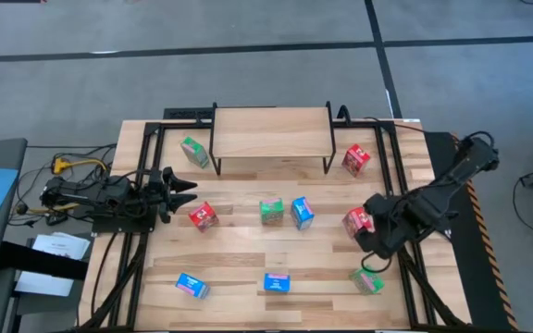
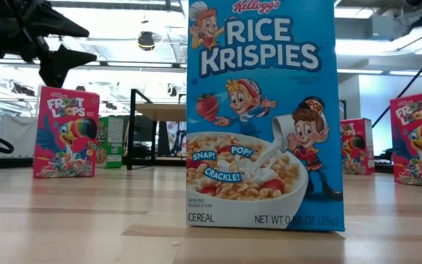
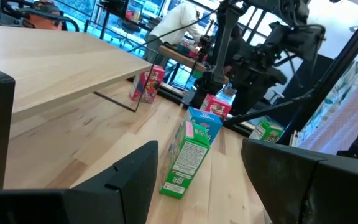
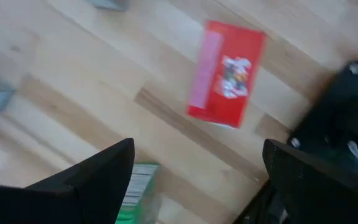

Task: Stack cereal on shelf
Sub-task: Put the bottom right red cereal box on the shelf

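Hovering at the frame's right, the right gripper [image 1: 375, 242], wide open and empty, sat close to the nearest red cereal box [image 1: 358, 222].

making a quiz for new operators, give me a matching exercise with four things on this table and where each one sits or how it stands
Things
1. shelf
2. left gripper
3. right gripper
4. blue box

Places or states
A. open, above the table's right side, between a red box and a green box
B. near edge of the table, about the middle
C. far middle of the table, nothing on its board
D. empty, pointing inward from the left side, just behind another red box

Pairs: 1-C, 2-D, 3-A, 4-B
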Available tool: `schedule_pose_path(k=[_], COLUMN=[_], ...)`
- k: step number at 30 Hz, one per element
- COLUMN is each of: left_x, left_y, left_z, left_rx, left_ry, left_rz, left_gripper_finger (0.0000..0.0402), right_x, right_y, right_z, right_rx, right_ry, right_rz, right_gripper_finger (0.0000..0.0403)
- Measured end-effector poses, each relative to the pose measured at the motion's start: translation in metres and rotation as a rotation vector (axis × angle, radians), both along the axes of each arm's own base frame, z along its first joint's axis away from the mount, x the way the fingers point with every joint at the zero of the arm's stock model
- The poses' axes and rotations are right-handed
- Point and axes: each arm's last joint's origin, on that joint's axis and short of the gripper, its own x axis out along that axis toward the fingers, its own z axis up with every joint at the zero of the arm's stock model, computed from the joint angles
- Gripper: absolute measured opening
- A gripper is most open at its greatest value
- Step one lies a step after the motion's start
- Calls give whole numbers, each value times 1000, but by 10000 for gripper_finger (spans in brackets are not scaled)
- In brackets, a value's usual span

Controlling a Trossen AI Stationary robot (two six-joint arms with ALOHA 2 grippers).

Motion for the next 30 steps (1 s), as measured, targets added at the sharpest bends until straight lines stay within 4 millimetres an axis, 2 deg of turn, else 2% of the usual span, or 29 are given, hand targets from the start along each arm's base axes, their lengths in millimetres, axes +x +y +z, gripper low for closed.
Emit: schedule_pose_path(k=[5,9,13,18,30], left_x=[0,0,0,0,0], left_y=[0,0,0,0,0], left_z=[-1,-1,-2,-2,-2], left_rx=[2,3,16,24,24], left_ry=[9,15,19,24,25], left_rz=[-4,-5,-4,-4,-4], left_gripper_finger=[222,222,222,222,222], right_x=[-7,-9,-8,-6,7], right_y=[1,-3,-10,-19,-22], right_z=[-15,-16,-18,-30,-34], right_rx=[-35,-56,-79,-113,-95], right_ry=[13,-20,-45,-9,-27], right_rz=[-74,-104,-134,-176,-181], right_gripper_finger=[378,378,378,378,378])
